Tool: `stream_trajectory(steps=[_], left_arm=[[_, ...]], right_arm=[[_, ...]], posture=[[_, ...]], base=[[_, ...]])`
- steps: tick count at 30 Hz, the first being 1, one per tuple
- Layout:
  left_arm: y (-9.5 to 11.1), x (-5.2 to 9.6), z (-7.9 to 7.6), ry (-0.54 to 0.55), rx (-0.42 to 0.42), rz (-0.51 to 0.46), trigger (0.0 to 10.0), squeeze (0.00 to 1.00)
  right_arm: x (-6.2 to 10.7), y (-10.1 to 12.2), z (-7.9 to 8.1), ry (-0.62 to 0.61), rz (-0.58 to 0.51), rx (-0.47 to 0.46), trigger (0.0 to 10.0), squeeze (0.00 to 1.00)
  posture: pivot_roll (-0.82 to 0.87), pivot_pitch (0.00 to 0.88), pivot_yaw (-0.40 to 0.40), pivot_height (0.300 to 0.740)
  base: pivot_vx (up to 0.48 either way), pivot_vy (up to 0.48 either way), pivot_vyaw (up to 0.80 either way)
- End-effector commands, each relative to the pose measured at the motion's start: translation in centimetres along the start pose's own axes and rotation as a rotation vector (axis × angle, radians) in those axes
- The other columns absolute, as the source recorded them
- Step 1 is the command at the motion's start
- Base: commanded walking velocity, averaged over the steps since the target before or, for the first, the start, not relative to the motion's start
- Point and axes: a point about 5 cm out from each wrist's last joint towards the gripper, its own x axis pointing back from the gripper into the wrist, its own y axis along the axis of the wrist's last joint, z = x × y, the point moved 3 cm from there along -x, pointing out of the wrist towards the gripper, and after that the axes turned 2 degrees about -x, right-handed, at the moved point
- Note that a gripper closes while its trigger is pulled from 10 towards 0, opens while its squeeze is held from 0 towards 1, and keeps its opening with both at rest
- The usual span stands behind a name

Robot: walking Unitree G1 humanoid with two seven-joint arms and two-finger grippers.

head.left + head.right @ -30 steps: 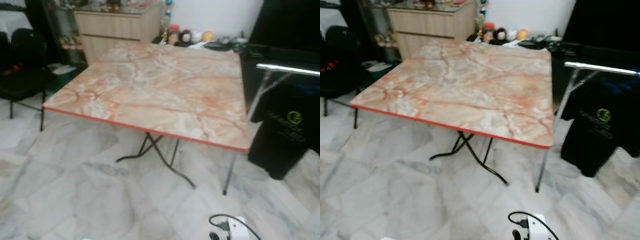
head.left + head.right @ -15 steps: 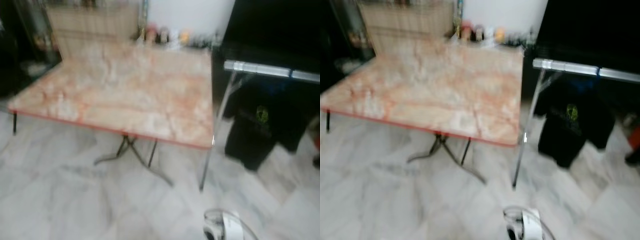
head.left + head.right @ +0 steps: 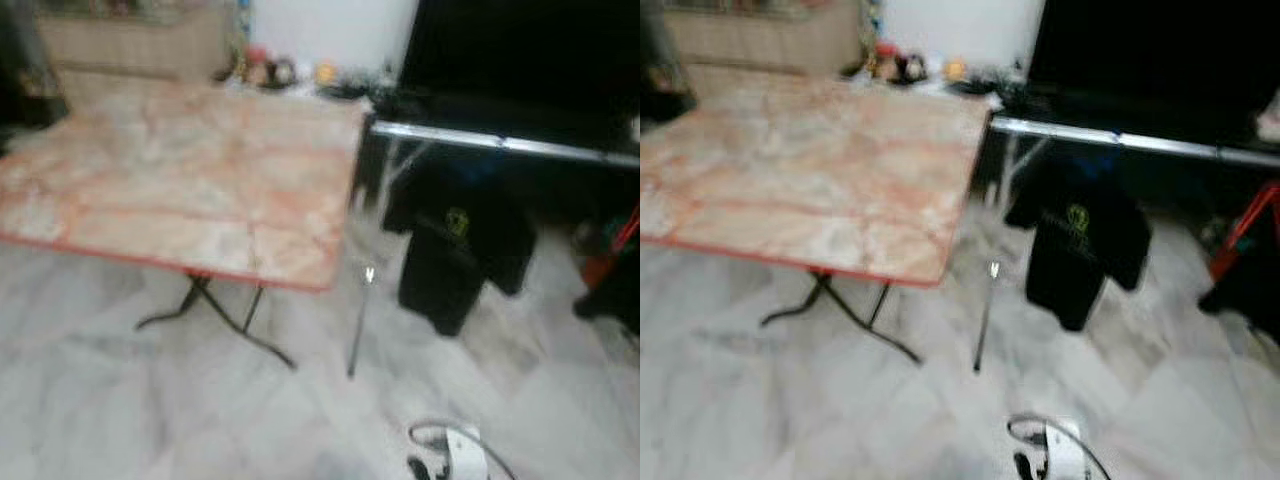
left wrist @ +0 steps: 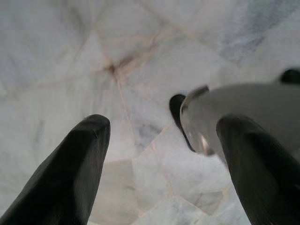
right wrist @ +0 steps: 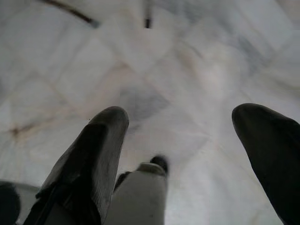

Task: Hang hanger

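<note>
Silver rail [image 3: 500, 143] runs level, right of the marble surface [image 3: 180, 180]. Black T-shirt [image 3: 1075, 245] with a yellow-green logo hangs beneath it; hanger itself too blurred to discern.

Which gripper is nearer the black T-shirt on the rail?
Probably right. The black T-shirt hangs to the robot's right; both the right gripper and left gripper hang open over the floor, far from it.

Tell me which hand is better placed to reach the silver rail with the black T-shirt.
Right, tentatively. The silver rail and black T-shirt lie on the robot's right, past the marble table. Both the left hand and right hand are open, empty, over floor.
</note>
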Motion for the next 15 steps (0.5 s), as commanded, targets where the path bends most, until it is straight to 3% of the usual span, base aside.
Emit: stream_trajectory(steps=[1, 9, 15], left_arm=[[0.21, -0.21, -1.26, -0.032, -0.002, 0.003, 10.0, 0.0], [0.61, -0.42, -2.02, -0.039, -0.004, 0.002, 10.0, 0.0], [0.71, -0.48, -2.07, -0.038, -0.006, 0.005, 10.0, 0.0]], right_arm=[[0.21, -0.13, -1.11, -0.029, 0.007, -0.007, 10.0, 0.0], [0.23, -0.18, -1.1, -0.026, 0.007, 0.0, 10.0, 0.0], [0.23, -0.05, -1.17, -0.03, -0.001, 0.001, 10.0, 0.0]], posture=[[-0.05, 0.022, -0.021, 0.74], [-0.05, 0.023, -0.022, 0.74], [-0.05, 0.023, -0.023, 0.74]], base=[[0.0, -0.48, -0.65], [0.0, -0.48, -0.62], [0.0, -0.48, 0.0]])
